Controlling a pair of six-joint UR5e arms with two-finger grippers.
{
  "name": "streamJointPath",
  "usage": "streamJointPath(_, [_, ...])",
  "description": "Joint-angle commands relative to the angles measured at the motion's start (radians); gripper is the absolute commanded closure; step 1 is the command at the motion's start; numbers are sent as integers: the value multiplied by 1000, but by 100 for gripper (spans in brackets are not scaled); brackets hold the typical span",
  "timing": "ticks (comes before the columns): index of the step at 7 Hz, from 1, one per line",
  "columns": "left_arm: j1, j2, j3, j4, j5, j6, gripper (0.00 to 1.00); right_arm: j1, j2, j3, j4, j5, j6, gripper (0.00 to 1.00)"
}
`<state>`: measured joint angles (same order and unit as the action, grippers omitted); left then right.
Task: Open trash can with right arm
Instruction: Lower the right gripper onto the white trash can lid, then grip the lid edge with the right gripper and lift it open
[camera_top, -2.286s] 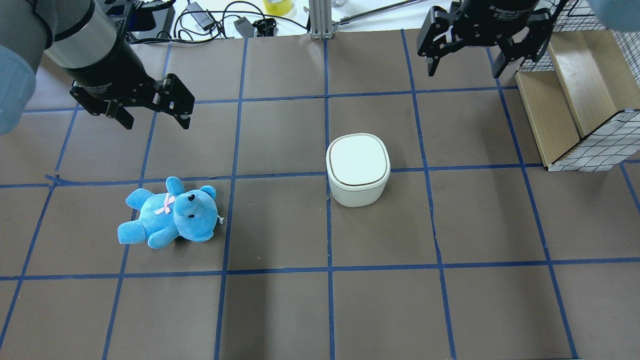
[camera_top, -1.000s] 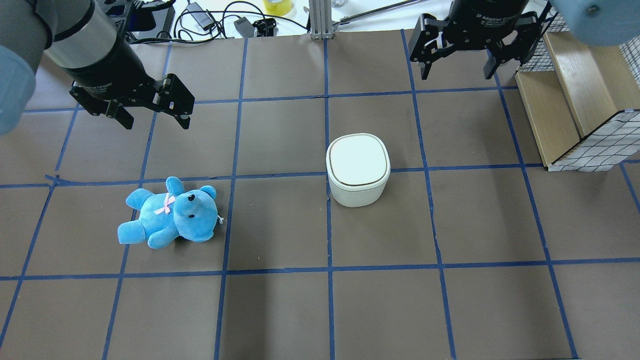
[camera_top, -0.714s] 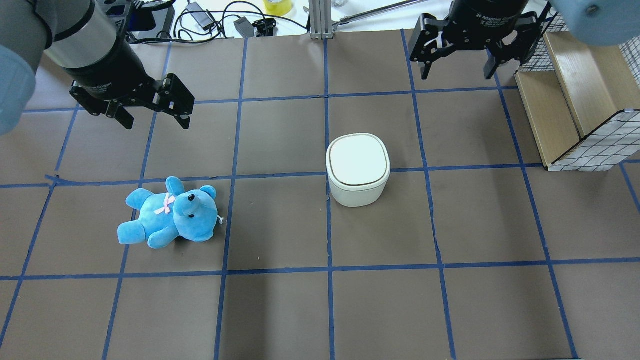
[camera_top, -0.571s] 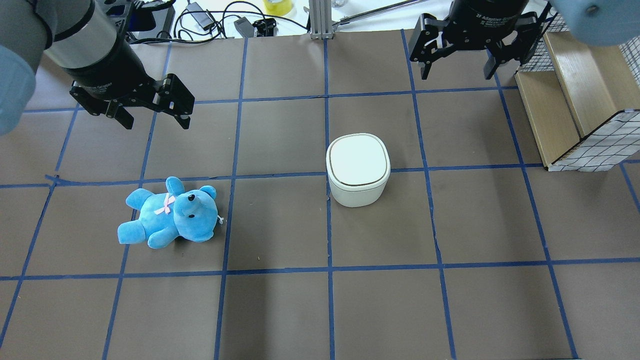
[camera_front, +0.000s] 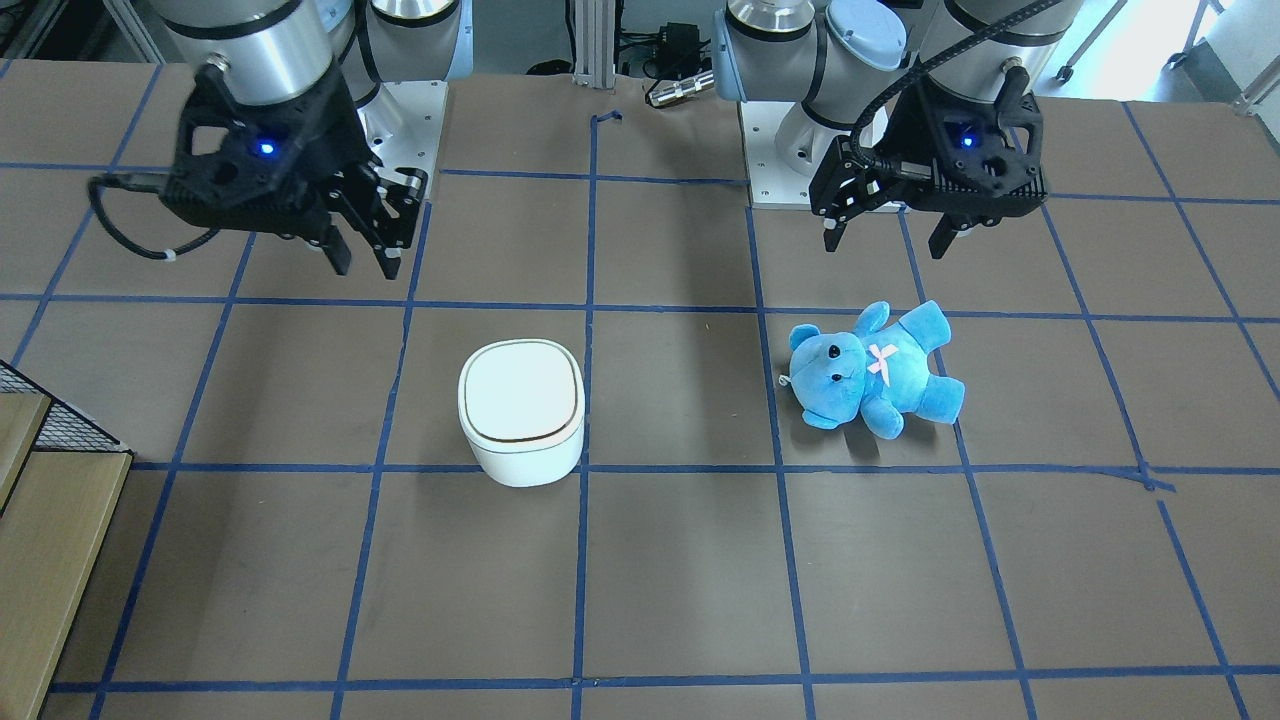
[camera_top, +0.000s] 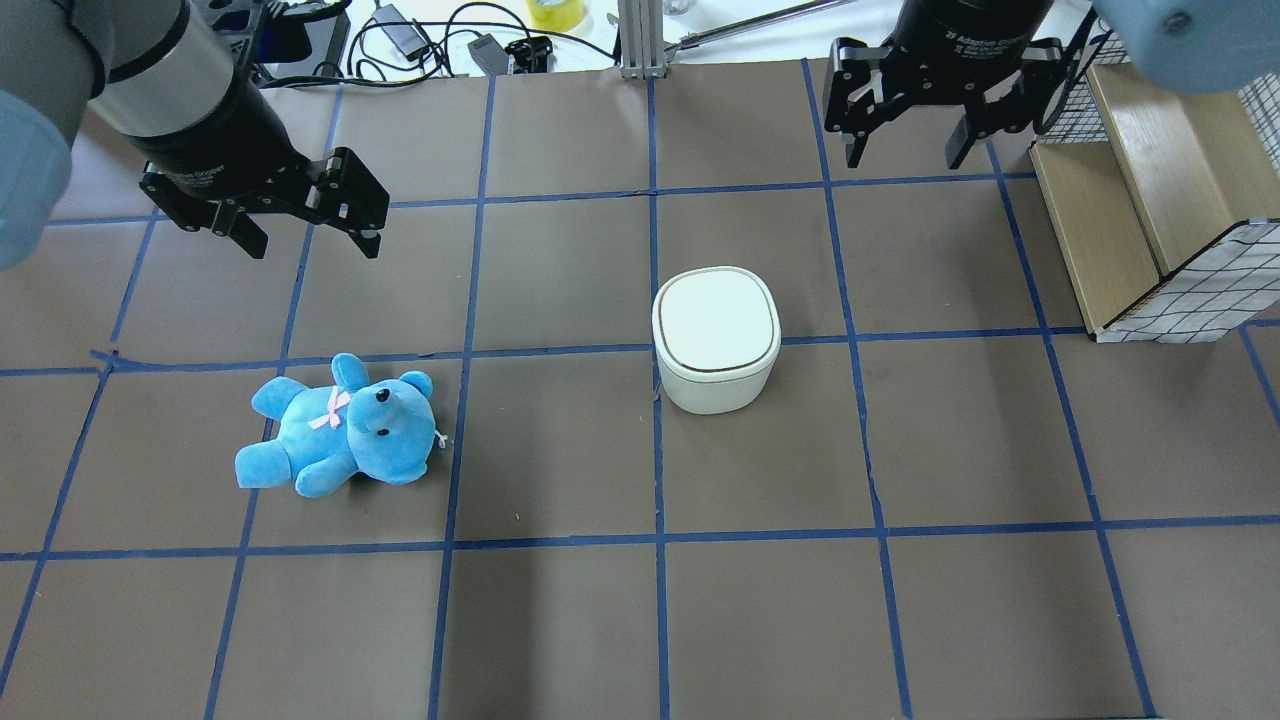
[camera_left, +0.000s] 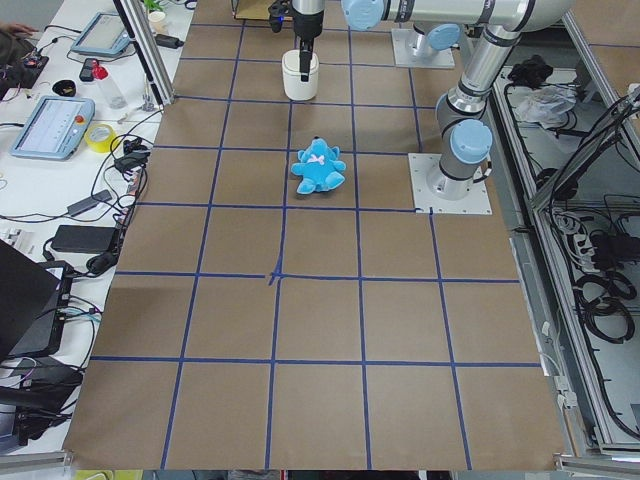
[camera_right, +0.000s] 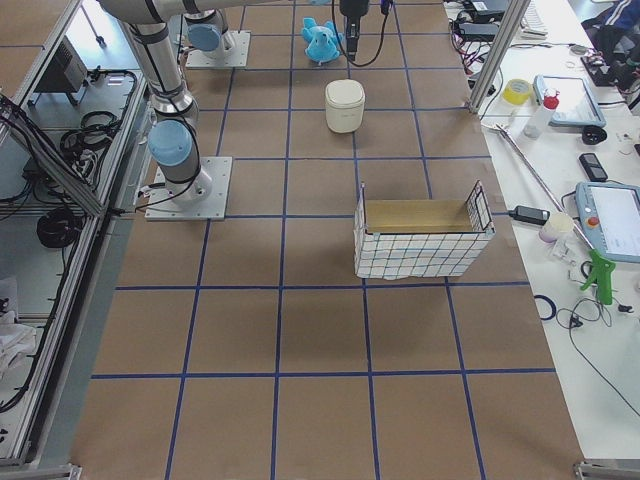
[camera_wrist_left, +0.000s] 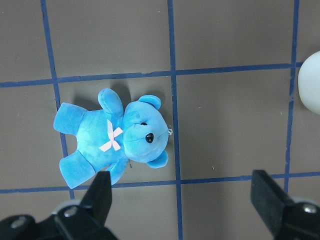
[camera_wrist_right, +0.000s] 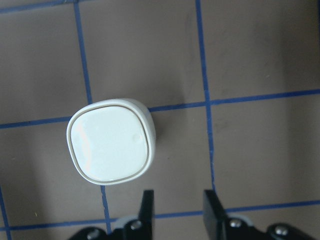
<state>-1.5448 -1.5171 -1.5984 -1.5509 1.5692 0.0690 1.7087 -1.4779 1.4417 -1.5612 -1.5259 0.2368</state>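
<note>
Trash can (camera_top: 716, 338) lid closed — right pincer (camera_top: 905, 157) hovers well apart.

The trash can (camera_top: 716, 340) is smooth white plastic; its lid has a soft gloss that catches the light in the right wrist view, and its wall looks duller. The teddy bear (camera_top: 340, 425) is fuzzy blue plush with a pink ribbon bow. The table cover (camera_top: 560, 620) is matt brown paper, crossed by blue tape (camera_top: 660, 480). The right gripper (camera_top: 905, 160) and left gripper (camera_top: 312, 245) are matt black. The box (camera_top: 1110, 230) has pale, smooth wood panels and black wire-grid sides.
</note>
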Motion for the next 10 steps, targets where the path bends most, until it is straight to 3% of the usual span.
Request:
streamJointPath(1, [0, 0, 0, 0, 0, 0, 0, 104, 74, 142, -241, 15, 109, 100])
streamJointPath(4, [0, 0, 0, 0, 0, 0, 0, 104, 110, 343, -481, 6, 105, 100])
streamJointPath(8, [0, 0, 0, 0, 0, 0, 0, 104, 128, 375, -496, 9, 121, 100])
streamJointPath(9, [0, 0, 0, 0, 0, 0, 0, 104, 116, 350, -493, 9, 122, 34])
streamJointPath(10, [0, 0, 0, 0, 0, 0, 0, 100, 72, 283, -475, 6, 189, 0])
